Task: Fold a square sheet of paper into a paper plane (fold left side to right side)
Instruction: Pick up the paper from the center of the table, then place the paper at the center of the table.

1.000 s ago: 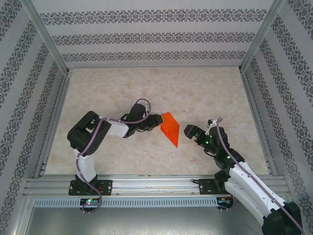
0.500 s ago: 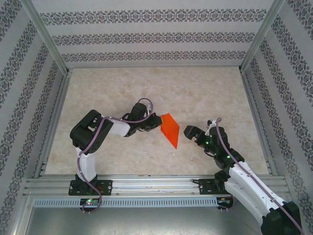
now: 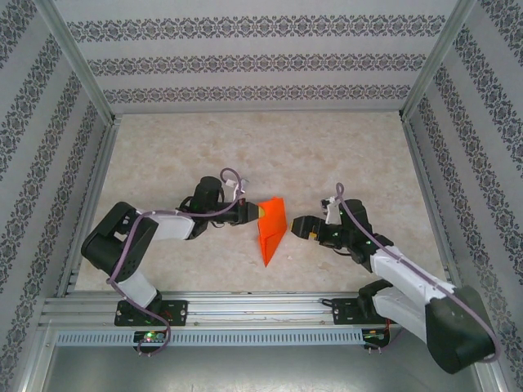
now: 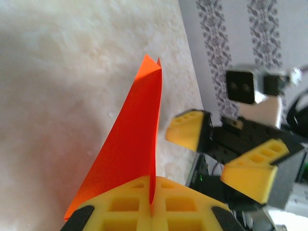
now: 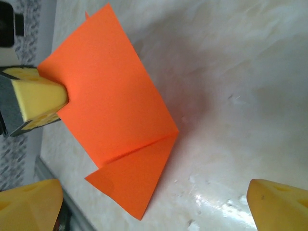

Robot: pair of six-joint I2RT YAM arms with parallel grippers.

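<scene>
Square sheet of paper [image 3: 271, 229], creased into a narrow orange wedge, at frame centre over the beige marbled table [image 3: 327, 155]; left gripper [image 3: 259, 211] clamped tight on its upper left edge; right gripper [image 3: 300, 226] just right of it, jaws spread wide, holding nothing; patterned wallpaper walls [image 3: 261, 61] enclose left, top and right of frame.

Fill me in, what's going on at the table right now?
The left hand is shut on one edge of the orange sheet of paper, already folded into a narrower pointed shape, and holds it standing on edge over the table. The right hand sits open just beside it, facing the paper, not touching.
</scene>
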